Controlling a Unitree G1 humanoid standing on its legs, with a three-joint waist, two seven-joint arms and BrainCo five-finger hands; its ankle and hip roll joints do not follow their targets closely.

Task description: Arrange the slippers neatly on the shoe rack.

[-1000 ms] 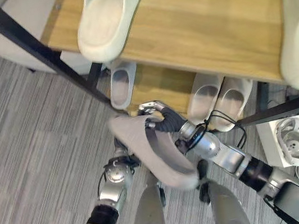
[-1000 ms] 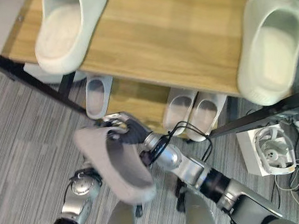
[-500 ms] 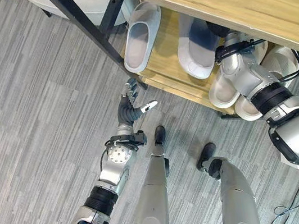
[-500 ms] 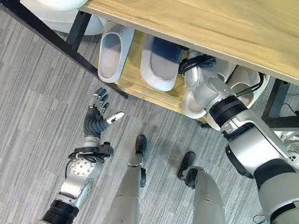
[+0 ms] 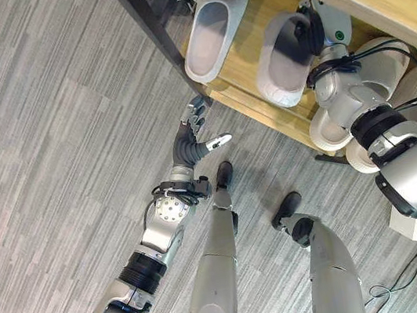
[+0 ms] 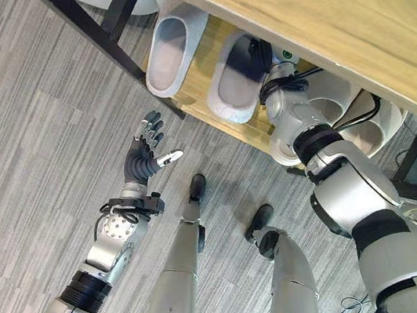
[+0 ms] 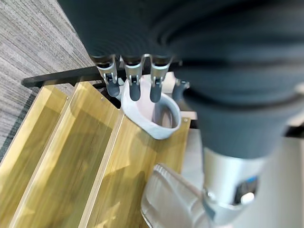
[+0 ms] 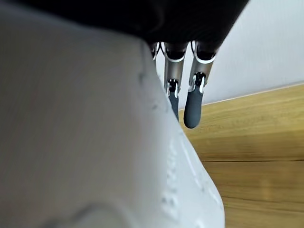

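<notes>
Two slippers [image 5: 215, 24] shelved, black rack post [image 5: 152, 22] alongside

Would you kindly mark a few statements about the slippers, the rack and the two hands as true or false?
1. The left hand is over the floor with straight fingers, holding nothing. True.
2. The right hand is beside a grey slipper on the lower shelf. True.
3. That slipper lies on the floor. False: it lies on the wooden lower shelf.
4. No other slipper shares that shelf. False: another grey slipper lies beside it.
</notes>
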